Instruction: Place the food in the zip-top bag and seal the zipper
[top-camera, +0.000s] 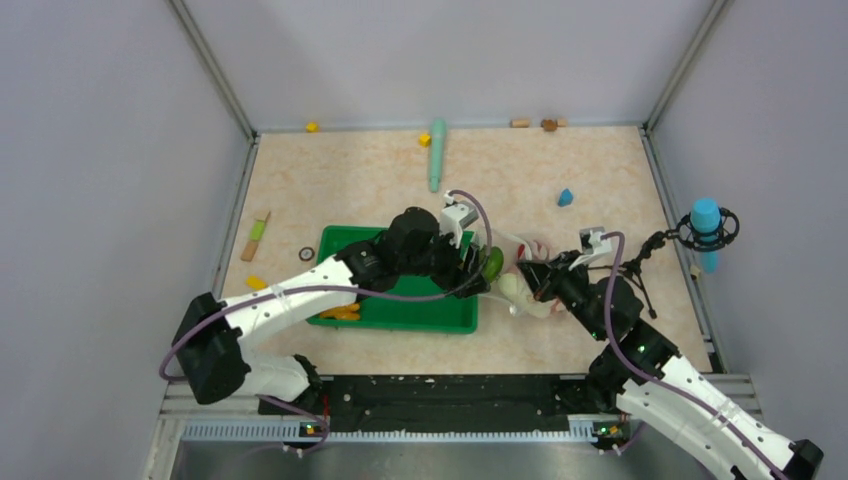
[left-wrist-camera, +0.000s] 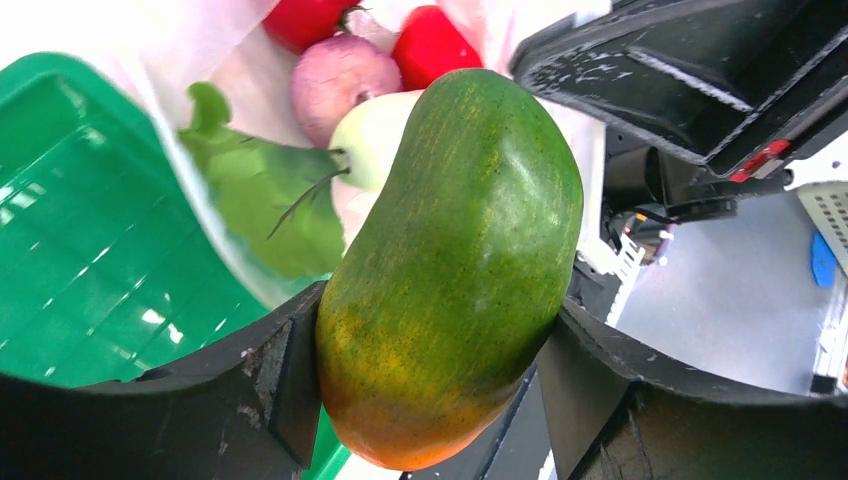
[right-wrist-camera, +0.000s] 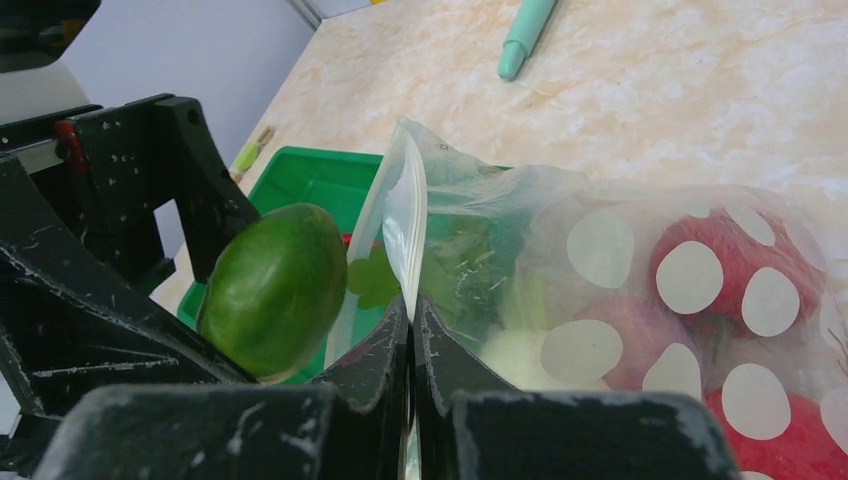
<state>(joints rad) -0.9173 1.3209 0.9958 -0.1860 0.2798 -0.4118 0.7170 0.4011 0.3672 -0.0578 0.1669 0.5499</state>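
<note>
Clamping a smooth oval green-orange mango (left-wrist-camera: 450, 250), the left gripper (left-wrist-camera: 430, 372) is held beside the floppy clear dotted bag (right-wrist-camera: 600, 250), whose mouth edge (right-wrist-camera: 405, 215) is pinched flat in the right gripper (right-wrist-camera: 412, 335); contents are veiled.

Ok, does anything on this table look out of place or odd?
Nothing looks spilled or broken. One small orange-yellow piece lies on the marbled table left of the green rectangular tray, outside it, and a small yellow block sits stray at the far edge.

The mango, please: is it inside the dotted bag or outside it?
Outside: the left pincer grips the mango just before the bag and its open mouth.
</note>
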